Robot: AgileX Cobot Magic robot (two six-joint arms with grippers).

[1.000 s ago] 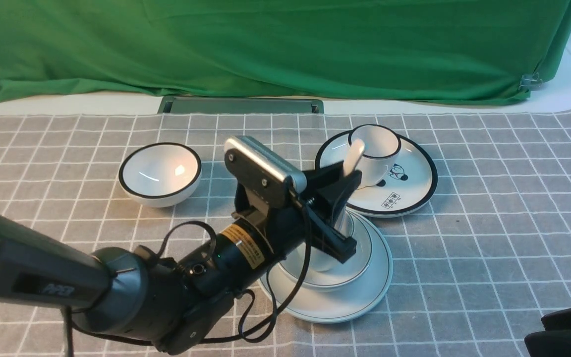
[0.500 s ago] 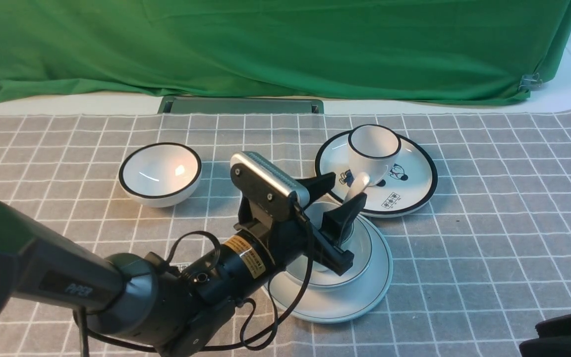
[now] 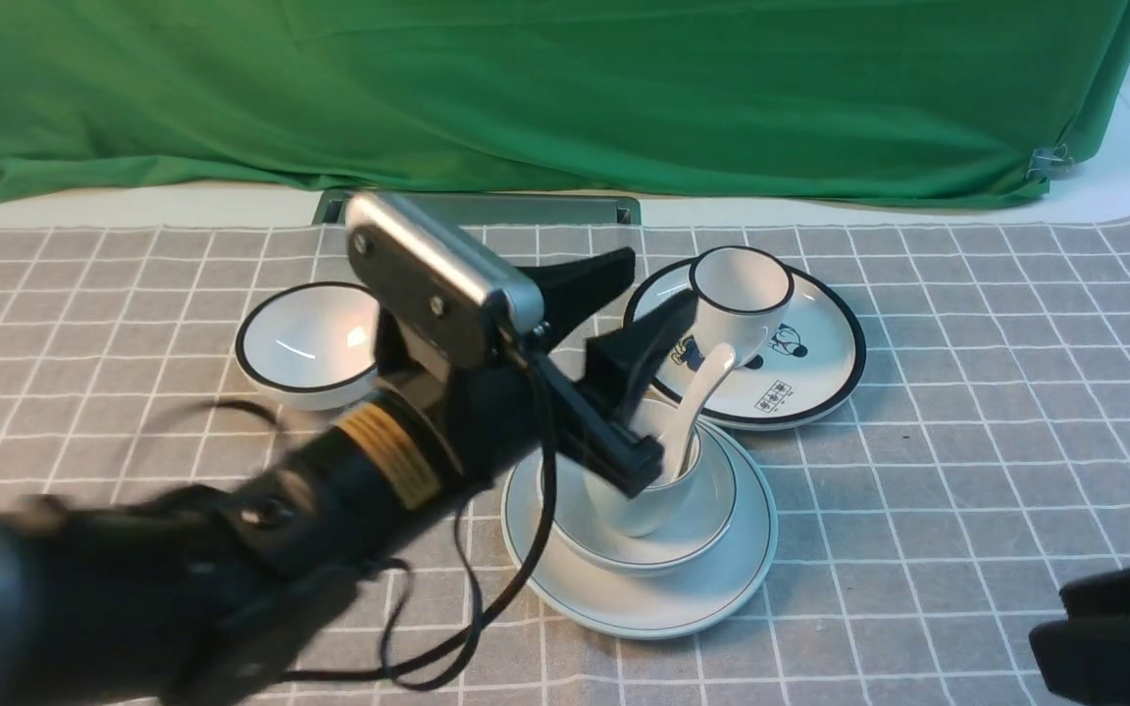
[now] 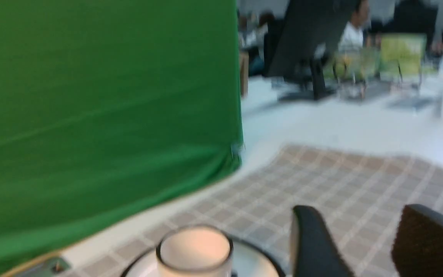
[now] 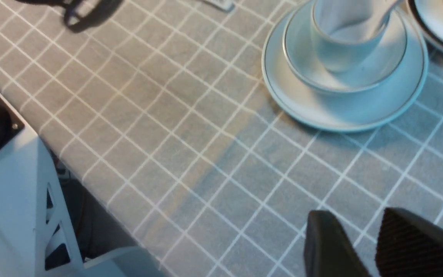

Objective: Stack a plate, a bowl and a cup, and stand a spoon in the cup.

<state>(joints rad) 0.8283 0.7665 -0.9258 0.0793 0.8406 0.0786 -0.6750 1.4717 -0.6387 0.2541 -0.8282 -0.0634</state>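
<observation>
Spoon point(image 3: 700, 404) of seemingly smooth, brittle ceramic, leaning in the cup point(image 3: 639, 500) on the stacked bowl point(image 3: 580, 534) and plate point(image 3: 614, 613), is best pinched gently mid-handle; left claw point(image 3: 658, 284) and right claw point(image 5: 360, 231) are partly open, empty.

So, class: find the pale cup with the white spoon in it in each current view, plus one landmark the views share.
Front: below centre, cup.
Left wrist: not in it.
Right wrist: top right, cup.
Shared landmark: black-rimmed plate, partly visible in both wrist views.
</observation>
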